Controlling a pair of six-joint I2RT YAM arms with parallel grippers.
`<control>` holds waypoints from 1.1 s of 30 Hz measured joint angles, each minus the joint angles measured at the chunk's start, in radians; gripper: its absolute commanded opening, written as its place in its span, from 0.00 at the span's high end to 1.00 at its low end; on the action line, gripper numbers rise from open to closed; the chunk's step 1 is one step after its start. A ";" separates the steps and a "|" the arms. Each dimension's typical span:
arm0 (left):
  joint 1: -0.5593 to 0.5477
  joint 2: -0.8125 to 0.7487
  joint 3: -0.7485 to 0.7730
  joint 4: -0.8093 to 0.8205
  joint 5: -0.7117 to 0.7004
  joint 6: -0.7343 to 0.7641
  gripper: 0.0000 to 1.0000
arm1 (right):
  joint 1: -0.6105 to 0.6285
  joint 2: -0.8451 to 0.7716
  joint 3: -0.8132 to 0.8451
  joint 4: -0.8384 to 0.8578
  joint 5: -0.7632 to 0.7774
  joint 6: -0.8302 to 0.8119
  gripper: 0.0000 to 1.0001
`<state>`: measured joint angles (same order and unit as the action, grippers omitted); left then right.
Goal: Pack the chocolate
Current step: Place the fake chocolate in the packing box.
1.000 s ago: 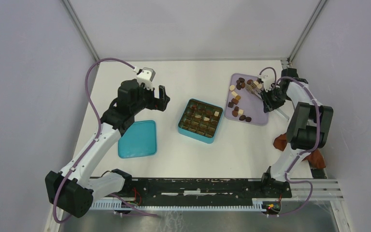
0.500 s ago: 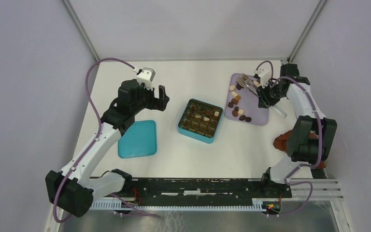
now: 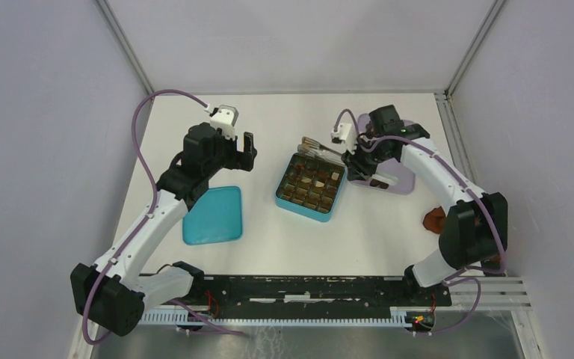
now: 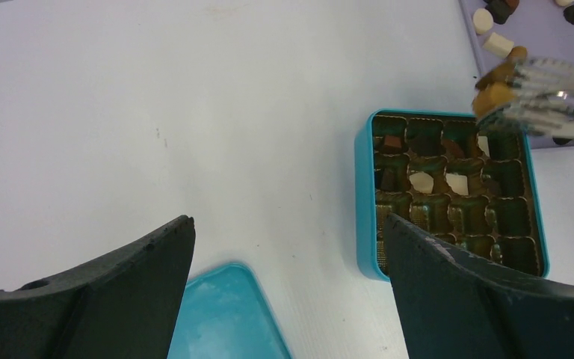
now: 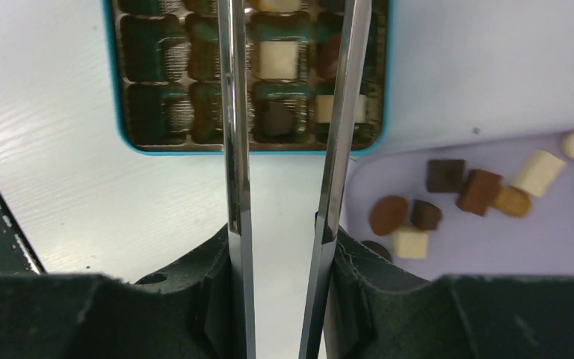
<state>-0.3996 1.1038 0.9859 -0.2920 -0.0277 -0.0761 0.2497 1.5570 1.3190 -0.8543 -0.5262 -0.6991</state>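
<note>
Right end effector (image 5: 280, 247): clamped on metal tongs (image 5: 233, 149) over teal box (image 5: 112, 75).
Tong tips: brown chocolate piece (image 4: 493, 96) is gripped.
Left end effector (image 4: 288, 224): jaws spread apart above tabletop (image 4: 157, 112).

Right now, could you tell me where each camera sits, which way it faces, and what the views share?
Top external: above, behind the bases, looking down on the table; left gripper and right gripper show.
Left wrist: looks down between its open fingers at box and lid.
Right wrist: looks down along the held tongs at box and tray of chocolate.
Shared: all three see the box and tongs.
</note>
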 measured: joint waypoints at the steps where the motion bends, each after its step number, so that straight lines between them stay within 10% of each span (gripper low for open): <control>1: 0.000 0.000 -0.001 -0.002 -0.005 0.004 0.00 | 0.026 0.000 -0.014 0.001 0.002 -0.002 1.00; 21: 0.000 0.002 -0.006 -0.013 -0.049 0.011 0.01 | 0.264 0.069 -0.144 0.048 0.181 0.023 0.97; 33: 0.000 0.005 -0.006 -0.014 -0.049 0.011 0.01 | 0.285 0.137 -0.079 0.041 0.236 0.048 0.78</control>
<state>-0.3996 1.1084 0.9802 -0.3058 -0.0765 -0.0647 0.5350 1.6939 1.2400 -0.8135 -0.2901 -0.6506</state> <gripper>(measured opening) 0.994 0.411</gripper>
